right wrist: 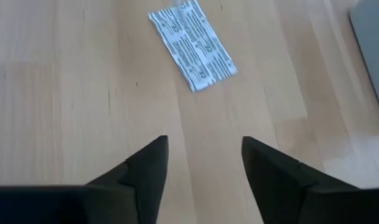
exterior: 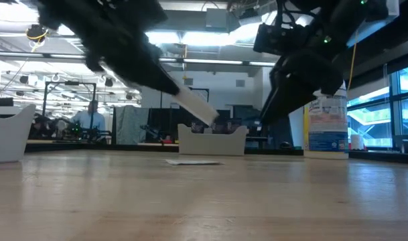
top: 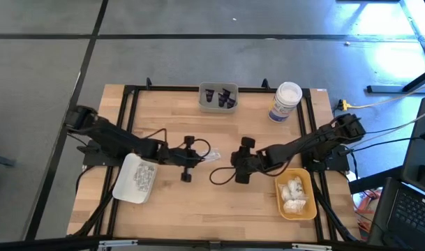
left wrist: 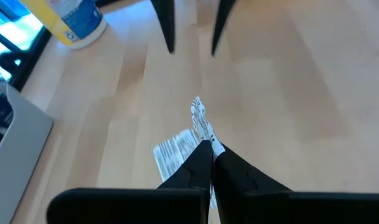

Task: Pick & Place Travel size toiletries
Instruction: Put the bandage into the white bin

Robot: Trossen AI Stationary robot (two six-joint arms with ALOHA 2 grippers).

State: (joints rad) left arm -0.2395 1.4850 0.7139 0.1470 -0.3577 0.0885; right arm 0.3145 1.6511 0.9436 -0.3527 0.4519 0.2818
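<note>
My left gripper [left wrist: 209, 154] is shut on a flat silvery blister packet [left wrist: 200, 118], held above the middle of the table [top: 163, 209]. A second packet [right wrist: 192, 43] lies flat on the wood just below and ahead of it; it also shows as the printed packet [left wrist: 173, 152] under my fingers. My right gripper [right wrist: 205, 162] hovers open over the table, with that lying packet a little beyond its fingertips. The two grippers face each other at the table's middle: left gripper [top: 202, 157], right gripper [top: 233, 162]. My left gripper pinches the packet between its two fingers at one end [left wrist: 208, 142]. The rest of the packet sticks out past the fingertips, seen edge-on in the wrist view. In the low view the packet [exterior: 193, 106] slants downward, lifted clear of the table.
A white tray [top: 123, 187] holding silvery packets sits under the left arm. A yellow tray [top: 308, 209] with white puffy bundles lies near the right arm. A grey tray [top: 218, 89] with dark items and a tall white jar [top: 285, 101] stand at the far edge.
</note>
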